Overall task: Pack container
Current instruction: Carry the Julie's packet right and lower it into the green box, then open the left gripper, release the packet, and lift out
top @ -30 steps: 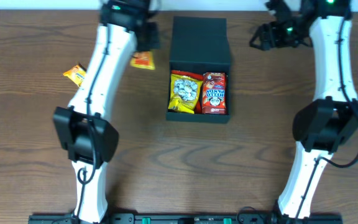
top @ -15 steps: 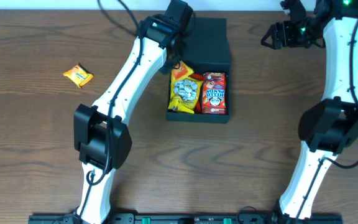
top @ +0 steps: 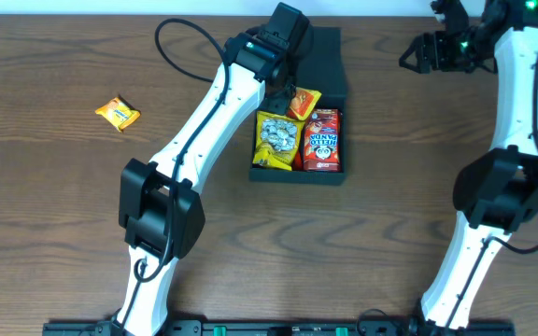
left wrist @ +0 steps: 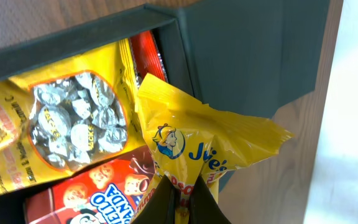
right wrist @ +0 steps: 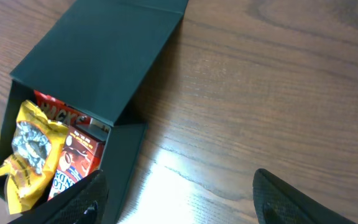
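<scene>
Jaws, left: left gripper (left wrist: 179,200) is clamped on one end of a yellow packet (left wrist: 194,146).
Jaws, right: right gripper (right wrist: 179,186) is spread wide and holds nothing. It is above bare table (top: 390,233), well off to the container's right.
Container: matte dark teal-black box (top: 325,65), plain and unmarked. It sits at the table's far centre with the flap lid folded back flat and the compartment open toward the near side.
Contents: yellow candy bag (top: 276,138) on the left with silver-wrapped pieces showing. Red Panda box (top: 322,140) on the right, touching the bag.
Held packet: over the compartment's far edge, above the top of the Panda box. I cannot tell if it touches.
Obstruction: the left arm crosses the lid's left part.
Other: orange loose packet (top: 118,112) lies on the table, well left of the container.
</scene>
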`<action>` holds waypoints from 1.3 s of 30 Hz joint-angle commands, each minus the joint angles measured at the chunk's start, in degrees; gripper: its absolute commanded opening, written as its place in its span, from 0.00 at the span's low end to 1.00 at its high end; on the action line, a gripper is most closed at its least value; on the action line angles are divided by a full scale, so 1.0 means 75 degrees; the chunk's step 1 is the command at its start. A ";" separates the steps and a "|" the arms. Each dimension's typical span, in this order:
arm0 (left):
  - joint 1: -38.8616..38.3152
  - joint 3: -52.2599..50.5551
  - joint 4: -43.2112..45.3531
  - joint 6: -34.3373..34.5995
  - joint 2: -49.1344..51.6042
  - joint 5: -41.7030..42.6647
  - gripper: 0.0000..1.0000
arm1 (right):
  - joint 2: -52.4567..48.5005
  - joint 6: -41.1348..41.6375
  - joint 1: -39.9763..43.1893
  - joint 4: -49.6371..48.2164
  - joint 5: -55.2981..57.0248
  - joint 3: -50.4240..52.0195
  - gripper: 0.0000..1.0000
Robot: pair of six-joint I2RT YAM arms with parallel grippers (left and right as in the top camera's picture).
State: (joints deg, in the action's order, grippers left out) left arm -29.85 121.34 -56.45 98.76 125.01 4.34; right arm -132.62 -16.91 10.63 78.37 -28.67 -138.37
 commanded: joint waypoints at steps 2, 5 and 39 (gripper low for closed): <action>0.0000 -0.0009 -0.0085 0.0720 0.0052 -0.0038 0.06 | 0.0154 0.0111 0.0079 0.0020 -0.0242 -0.0157 0.75; -0.0041 -0.0061 -0.0134 0.1075 0.0087 -0.0195 0.06 | 0.0154 0.0111 0.0082 0.0038 -0.0242 -0.0157 0.74; -0.0143 -0.0064 -0.0300 0.1553 0.1142 -0.0434 0.06 | 0.0154 0.0108 0.0082 0.0058 -0.0236 -0.0157 0.74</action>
State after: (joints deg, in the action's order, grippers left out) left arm -30.81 121.30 -58.19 109.56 132.64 1.32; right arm -132.62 -16.91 10.81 78.63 -29.15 -138.39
